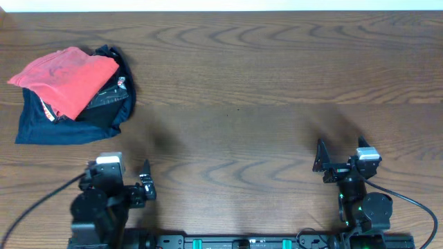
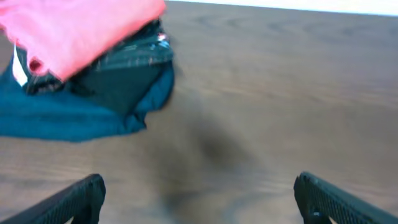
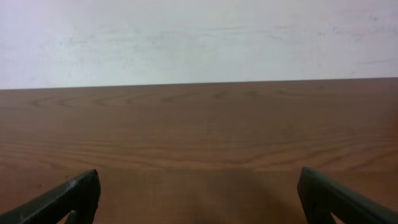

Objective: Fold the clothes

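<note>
The coral-red shirt (image 1: 69, 76) lies folded on top of a pile at the table's far left; its logo does not show. It also shows in the left wrist view (image 2: 81, 28), at the top left. My left gripper (image 1: 118, 167) is open and empty near the front edge, well in front of the pile and apart from it; its fingers (image 2: 199, 190) frame bare wood. My right gripper (image 1: 340, 147) is open and empty at the front right, far from the shirt; its fingers (image 3: 199, 183) also frame bare wood.
Under the red shirt lie a navy garment (image 1: 62, 128) and a black one with white lettering (image 1: 104, 104); both show in the left wrist view, navy (image 2: 68, 118) and black (image 2: 124, 78). The wooden table (image 1: 263, 83) ends at a white wall (image 3: 199, 37).
</note>
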You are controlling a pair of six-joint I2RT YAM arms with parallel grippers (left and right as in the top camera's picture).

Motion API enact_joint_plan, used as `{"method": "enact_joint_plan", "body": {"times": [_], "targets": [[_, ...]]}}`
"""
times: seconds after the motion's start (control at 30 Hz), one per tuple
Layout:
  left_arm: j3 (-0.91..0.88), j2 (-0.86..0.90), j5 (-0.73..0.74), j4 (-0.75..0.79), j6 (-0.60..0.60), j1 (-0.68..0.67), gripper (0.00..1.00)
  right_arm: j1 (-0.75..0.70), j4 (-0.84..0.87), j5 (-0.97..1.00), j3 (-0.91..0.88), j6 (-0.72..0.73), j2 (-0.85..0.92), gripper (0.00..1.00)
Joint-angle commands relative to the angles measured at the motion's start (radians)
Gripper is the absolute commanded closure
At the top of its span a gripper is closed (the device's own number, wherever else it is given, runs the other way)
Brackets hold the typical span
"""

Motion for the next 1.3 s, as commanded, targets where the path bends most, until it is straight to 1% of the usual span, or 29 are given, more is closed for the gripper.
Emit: {"method": "enact_joint_plan", "body": {"times": [0.0, 0.13, 0.23, 0.37, 0.47, 0.5, 1.27], "targets": [[-0.149, -0.105, -0.001, 0.101, 0.010, 0.039, 0.02, -0.008, -0.004, -0.011, -0.002, -0.016, -0.006, 0.01], [-0.291, -0.200, -0.001, 0.268, 0.011, 0.040, 0.02, -0.008, -0.004, -0.011, -0.002, -0.016, -0.006, 0.01], [-0.383, -0.205, 0.006, 0.430, 0.013, 0.039, 0.02, -0.008, -0.004, -0.011, -0.002, -0.016, -0.006, 0.01], [-0.508, -0.207, 0.083, 0.653, 0.120, 0.039, 0.02, -0.008, -0.005, -0.011, -0.002, -0.016, -0.006, 0.01], [-0.587, -0.207, 0.104, 0.762, 0.142, 0.039, 0.02, -0.008, -0.004, -0.011, -0.002, -0.016, -0.006, 0.01], [-0.583, -0.207, 0.104, 0.735, 0.142, 0.039, 0.02, -0.008, -0.004, -0.011, -0.002, -0.016, -0.006, 0.01], [-0.583, -0.205, 0.104, 0.738, 0.131, 0.039, 0.02, -0.008, -0.004, -0.011, -0.002, -0.016, -0.006, 0.01]]}}
